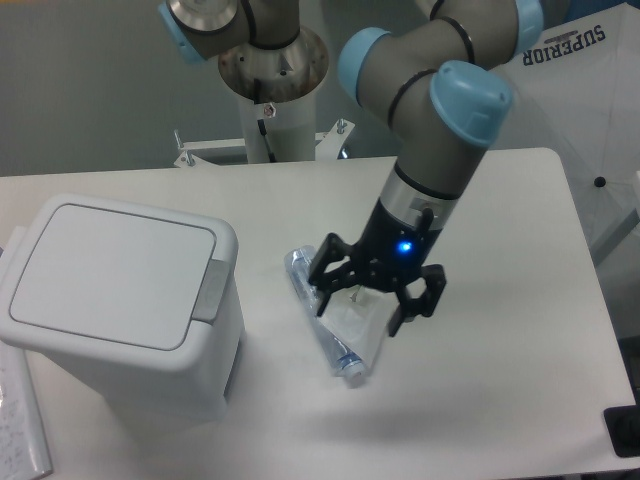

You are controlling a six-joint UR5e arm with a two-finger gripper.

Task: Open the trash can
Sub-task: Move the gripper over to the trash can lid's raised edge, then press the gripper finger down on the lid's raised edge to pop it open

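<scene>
Our gripper (370,302) hangs with fingers spread, holding nothing, over the crushed bottle (335,322) mid-table. The bin (120,300), lid down, sits by the table's (500,400) left edge. "SUPERIOR" shows top right; bottle label unreadable.

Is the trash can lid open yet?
No, the flat white lid lies shut on the trash can, and the open gripper is over the crushed bottle instead.

we see the gripper (369,296) covering the middle of the crushed bottle (340,350). the black object (623,430) at the right edge and the sheet (20,425) at bottom left are cut off.
</scene>
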